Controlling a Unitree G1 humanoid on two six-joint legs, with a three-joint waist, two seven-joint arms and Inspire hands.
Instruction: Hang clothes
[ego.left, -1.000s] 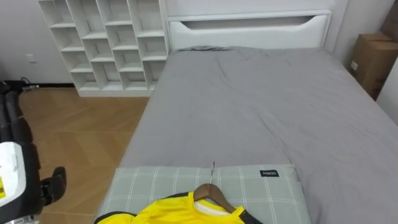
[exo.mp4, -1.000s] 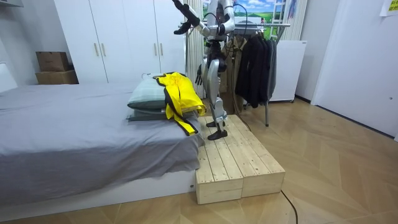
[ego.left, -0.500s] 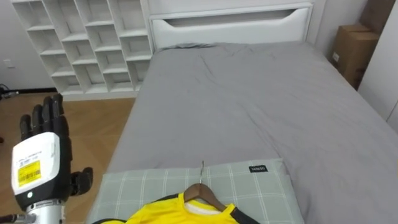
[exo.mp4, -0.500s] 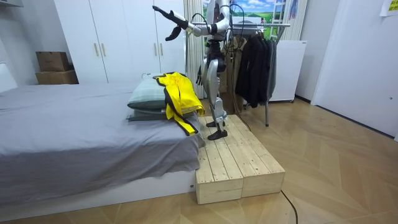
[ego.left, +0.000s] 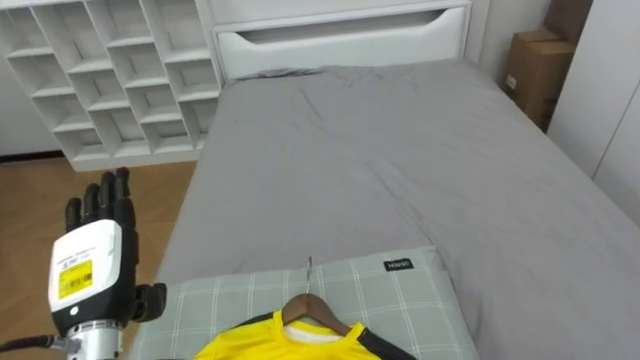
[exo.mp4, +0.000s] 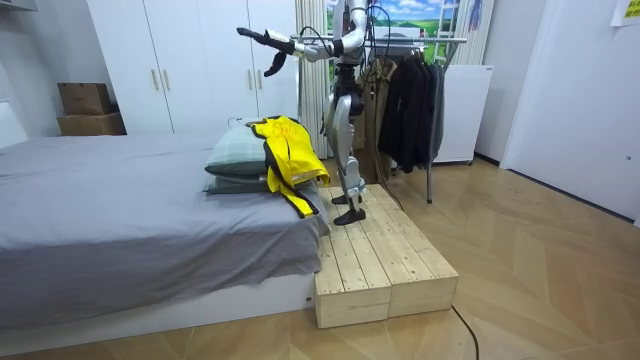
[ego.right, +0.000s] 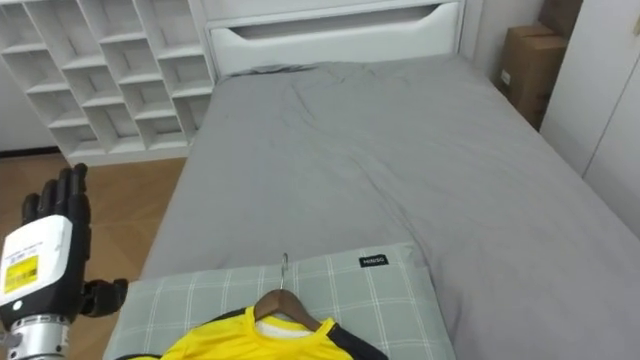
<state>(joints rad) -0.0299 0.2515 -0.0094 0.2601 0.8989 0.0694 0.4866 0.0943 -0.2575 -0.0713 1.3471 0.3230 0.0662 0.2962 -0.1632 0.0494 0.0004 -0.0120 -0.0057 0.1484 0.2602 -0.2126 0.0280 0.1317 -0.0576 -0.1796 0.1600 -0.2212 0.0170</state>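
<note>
My left arm reaches forward at shoulder height. My left hand is nearly level, its back toward my face, fingers straight and close together, thumb sticking out to the right. My right hand hangs lower, down beside my hip.
</note>
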